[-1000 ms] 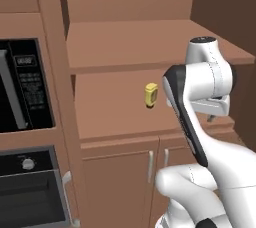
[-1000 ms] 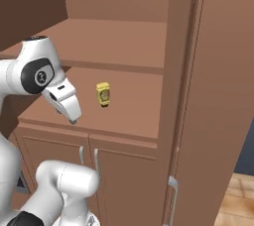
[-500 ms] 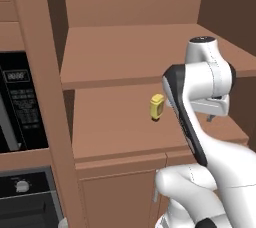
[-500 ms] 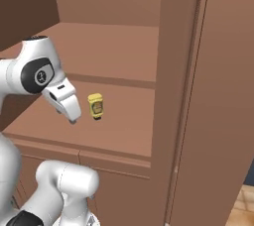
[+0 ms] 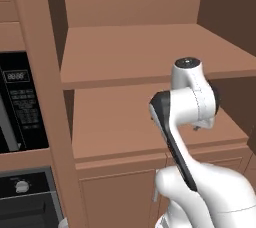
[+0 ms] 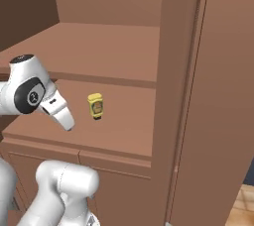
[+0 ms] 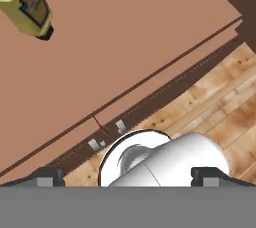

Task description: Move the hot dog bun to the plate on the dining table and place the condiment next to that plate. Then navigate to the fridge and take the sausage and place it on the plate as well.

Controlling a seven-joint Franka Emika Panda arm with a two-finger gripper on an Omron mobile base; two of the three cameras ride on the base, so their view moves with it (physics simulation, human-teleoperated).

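My gripper (image 7: 128,176) points down over the wooden floor with its jaws wide apart and empty, and the condiment (image 6: 95,106) stands upright at centre left of the right base view on the lower wooden counter (image 6: 124,126), near my hand but not touching it. To do this reach well I should swing the hand up and over the counter edge, level the fingers with the bottle's body and close around its middle. In the hand view the bottle is cut off at the upper left corner, and in the left base view my own arm covers where it stands.

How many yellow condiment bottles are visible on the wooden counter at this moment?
1. The condiment stands upright on the lower wooden counter, under the shelf, apart from the gripper. The arm may hide part of the counter in the left base view.
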